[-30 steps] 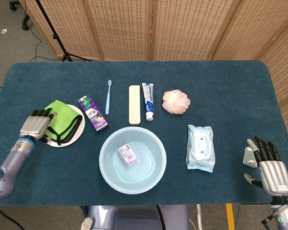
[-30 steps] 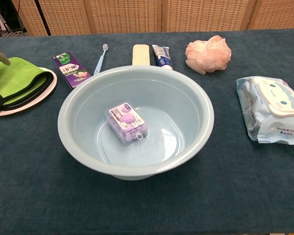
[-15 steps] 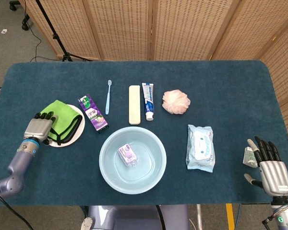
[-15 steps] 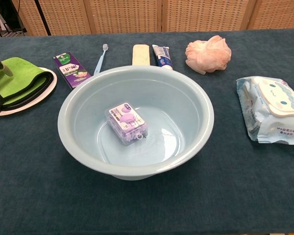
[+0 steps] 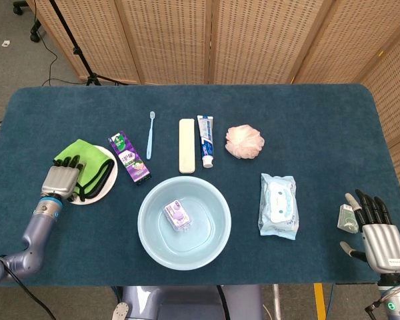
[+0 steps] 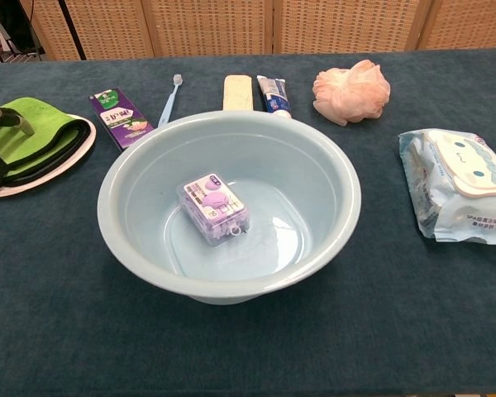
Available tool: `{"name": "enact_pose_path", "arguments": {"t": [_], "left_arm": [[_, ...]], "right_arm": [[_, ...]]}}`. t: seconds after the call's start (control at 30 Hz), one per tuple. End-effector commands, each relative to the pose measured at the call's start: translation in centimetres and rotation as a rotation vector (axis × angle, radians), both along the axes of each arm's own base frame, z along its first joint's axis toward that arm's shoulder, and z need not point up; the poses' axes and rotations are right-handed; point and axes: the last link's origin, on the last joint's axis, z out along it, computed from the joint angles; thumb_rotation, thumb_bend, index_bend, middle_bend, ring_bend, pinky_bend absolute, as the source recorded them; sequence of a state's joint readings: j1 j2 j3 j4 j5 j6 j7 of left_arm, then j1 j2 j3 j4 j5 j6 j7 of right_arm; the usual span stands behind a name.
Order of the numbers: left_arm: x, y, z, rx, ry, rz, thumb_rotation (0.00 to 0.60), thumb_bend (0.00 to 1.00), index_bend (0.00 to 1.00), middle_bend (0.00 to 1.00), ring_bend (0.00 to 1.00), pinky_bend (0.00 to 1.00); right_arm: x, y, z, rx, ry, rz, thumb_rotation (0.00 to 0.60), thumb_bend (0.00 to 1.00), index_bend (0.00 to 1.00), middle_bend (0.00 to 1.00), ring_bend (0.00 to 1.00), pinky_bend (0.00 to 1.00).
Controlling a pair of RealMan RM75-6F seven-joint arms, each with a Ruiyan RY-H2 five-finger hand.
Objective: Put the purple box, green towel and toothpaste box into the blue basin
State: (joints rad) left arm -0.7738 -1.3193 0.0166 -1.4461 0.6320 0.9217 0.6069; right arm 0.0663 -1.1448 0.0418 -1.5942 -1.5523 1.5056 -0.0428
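The purple box (image 5: 177,215) (image 6: 215,207) lies inside the blue basin (image 5: 149,230) (image 6: 331,157) at the table's front centre. Left of the basin, the green towel (image 5: 88,162) (image 6: 35,135) sits folded on a white plate (image 5: 92,195) (image 6: 33,178). My left hand (image 5: 61,179) (image 6: 4,121) is at the towel's left edge, its fingertips resting on the cloth and spread, gripping nothing. The toothpaste box (image 5: 129,157) (image 6: 120,116), purple and green, lies between towel and basin. My right hand (image 5: 377,230) hovers open at the front right corner.
Behind the basin lie a toothbrush (image 5: 151,133), a cream case (image 5: 187,153), a toothpaste tube (image 5: 205,141) and a pink bath puff (image 5: 245,141). A pack of wet wipes (image 5: 279,205) lies right of the basin. A small packet (image 5: 347,218) sits by my right hand.
My left hand has moved down onto the towel's edge. The right hand and all objects have stayed in place.
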Motion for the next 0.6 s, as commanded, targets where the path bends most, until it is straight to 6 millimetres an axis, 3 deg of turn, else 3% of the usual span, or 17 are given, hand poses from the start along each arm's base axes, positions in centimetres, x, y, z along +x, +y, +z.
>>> {"name": "enact_pose_path", "arguments": {"t": [0.03,0.37,0.6], "left_arm": [[0.03,0.09,-0.18,0.032,-0.003,-0.02,0.6,0.34,0.25,0.01,0.04,0.2],[-0.02,0.11,-0.37,0.1,0.002,-0.083,0.6,0.4,0.52,0.24,0.24,0.34],[0.92,0.67,0.54,0.254,-0.019,-0.193,0.6,0.45,0.72,0.42,0.42,0.46]], "right_arm": [[0.01,0.01,-0.01,0.0,0.0,0.0,0.6,0.09,0.0,0.0,0.0,0.0],[0.03,0.05,-0.02,0.001,-0.001,0.001,0.6,0.09,0.0,0.0,0.0,0.0],[0.0,0.05,0.02,0.0,-0.003,0.0,0.6,0.09,0.0,0.0,0.0,0.0]]}}
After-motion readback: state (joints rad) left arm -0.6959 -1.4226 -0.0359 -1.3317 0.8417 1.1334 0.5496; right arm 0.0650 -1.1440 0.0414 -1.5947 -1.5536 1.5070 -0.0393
